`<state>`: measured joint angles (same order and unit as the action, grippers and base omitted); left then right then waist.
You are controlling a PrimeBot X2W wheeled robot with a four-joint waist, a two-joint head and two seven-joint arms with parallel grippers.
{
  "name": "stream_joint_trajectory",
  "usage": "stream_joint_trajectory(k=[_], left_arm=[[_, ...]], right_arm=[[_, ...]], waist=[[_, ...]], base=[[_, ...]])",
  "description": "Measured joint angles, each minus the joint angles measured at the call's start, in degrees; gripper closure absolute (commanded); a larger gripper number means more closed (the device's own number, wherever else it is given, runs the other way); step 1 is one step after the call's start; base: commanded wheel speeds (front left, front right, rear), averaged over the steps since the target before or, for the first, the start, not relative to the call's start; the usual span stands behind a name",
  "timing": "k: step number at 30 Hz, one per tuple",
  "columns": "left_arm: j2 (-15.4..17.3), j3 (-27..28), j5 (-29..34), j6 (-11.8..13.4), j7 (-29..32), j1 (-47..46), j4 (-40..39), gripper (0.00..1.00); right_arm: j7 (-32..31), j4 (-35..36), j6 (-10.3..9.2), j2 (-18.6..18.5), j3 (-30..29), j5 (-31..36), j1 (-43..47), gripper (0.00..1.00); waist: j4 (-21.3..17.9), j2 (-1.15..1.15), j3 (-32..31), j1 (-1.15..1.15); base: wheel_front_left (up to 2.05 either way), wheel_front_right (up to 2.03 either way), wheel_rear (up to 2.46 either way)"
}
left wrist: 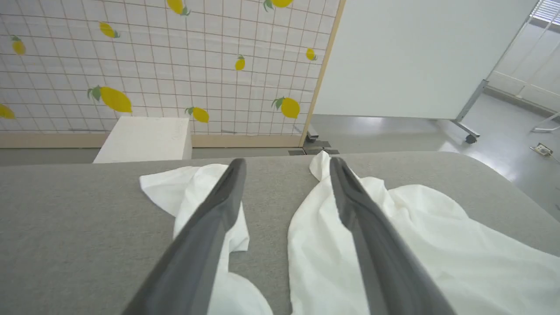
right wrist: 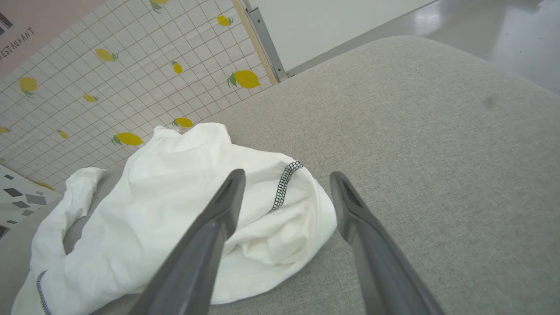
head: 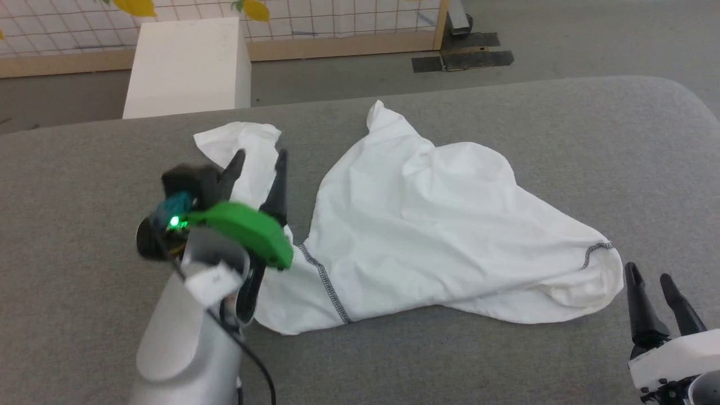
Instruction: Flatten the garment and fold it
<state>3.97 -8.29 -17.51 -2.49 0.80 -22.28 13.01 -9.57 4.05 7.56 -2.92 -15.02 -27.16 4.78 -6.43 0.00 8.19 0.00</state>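
My right gripper (head: pixel 648 274) stands nearest, just off the right-hand end of the garment (head: pixel 427 225), on its near side. Its fingers are spread wide and hold nothing, with bare grey table (head: pixel 506 112) beneath them. In the right wrist view the rounded end of the garment, carrying a short run of dark zigzag stitching, lies just in front of and between the fingertips, apart from them. The garment lies unfolded and rumpled across the middle of the table, with a broad white body and a second stitched seam running diagonally at its near left. My left gripper (head: pixel 261 153) is over the left portion of the garment, above the narrow bunched sleeve. Its fingers are likewise wide apart with nothing between them. The fingertips (left wrist: pixel 238 168) do not touch the cloth, since they are well above it. At the far side of the garment a point of cloth stands up near the table's far edge. Beyond the garment's left end a white box (head: pixel 188 64) stands on the floor, and behind it is a lattice wall (head: pixel 337 22) with yellow lemons.
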Motion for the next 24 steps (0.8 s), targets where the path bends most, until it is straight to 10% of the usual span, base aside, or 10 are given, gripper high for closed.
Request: stream_joint_trajectory(k=[9, 18, 19, 24], left_arm=[[0.5, -6.6, -1.6, -0.5, 28.3, -21.4, 21.3, 0.00], [3.3, -10.3, 2.4, 1.5, 37.2, -26.6, 32.4, 0.00], [3.3, -10.1, 1.7, 0.9, 37.8, -27.7, 32.7, 1.00], [2.6, -9.3, 0.5, 0.0, 32.8, -28.6, 32.4, 1.00]], right_arm=[[0.9, -0.1, 0.00, 0.0, 3.6, 0.6, -2.5, 0.00], [3.2, -2.7, 0.00, 0.0, 5.0, 0.5, -3.2, 0.00], [3.7, -3.2, 0.00, 0.0, 5.3, -0.6, -3.6, 0.00], [4.4, -3.8, 0.00, 0.0, 5.9, -1.2, -4.1, 0.00]], waist=[[-4.8, 0.00, 4.0, 0.00], [-8.9, 0.00, 9.9, 0.00], [-9.6, 0.00, 10.9, 0.00], [-9.6, 0.00, 12.5, 0.00]], base=[[0.00, 0.00, 0.00], [0.00, 0.00, 0.00], [0.00, 0.00, 0.00], [0.00, 0.00, 0.00]])
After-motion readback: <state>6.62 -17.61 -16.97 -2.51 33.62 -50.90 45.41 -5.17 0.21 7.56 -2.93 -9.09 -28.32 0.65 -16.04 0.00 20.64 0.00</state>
